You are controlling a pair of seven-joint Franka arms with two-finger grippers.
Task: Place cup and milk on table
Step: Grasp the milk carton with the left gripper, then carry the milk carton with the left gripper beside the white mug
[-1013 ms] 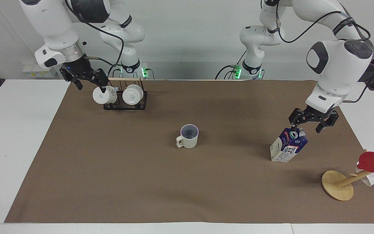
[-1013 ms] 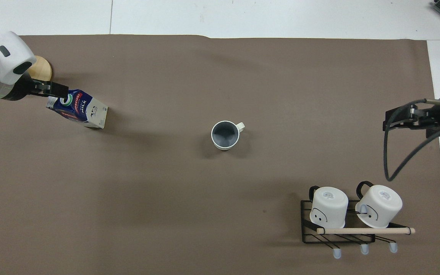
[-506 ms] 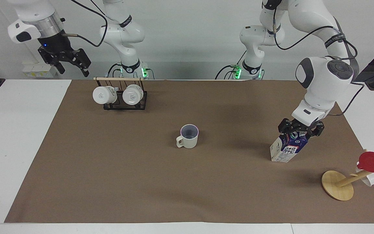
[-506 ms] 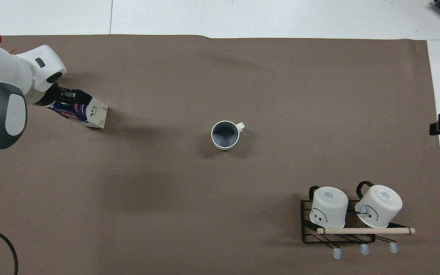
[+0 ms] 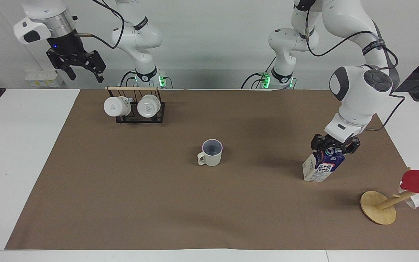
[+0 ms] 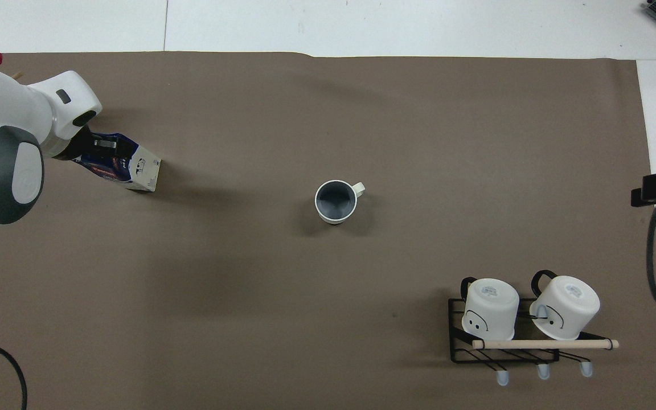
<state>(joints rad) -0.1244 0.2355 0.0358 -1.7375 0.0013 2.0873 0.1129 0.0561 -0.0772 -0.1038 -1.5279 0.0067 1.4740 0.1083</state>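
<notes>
Red cup (image 5: 418, 181) on wooden stand (image 5: 378, 207) beside milk (image 5: 322, 165).

The left arm bends down from its base, wrist pointing steeply down, and its left claw (image 5: 335, 148) sits right at the gabled top of the milk (image 5: 321, 165), fingers closed in on either side of the top (whether they press it fully cannot be told). The right arm waits raised, well away from the milk toward the right arm's end of the counter, its right claw (image 5: 83, 69) hanging in the air with fingers spread open.
</notes>
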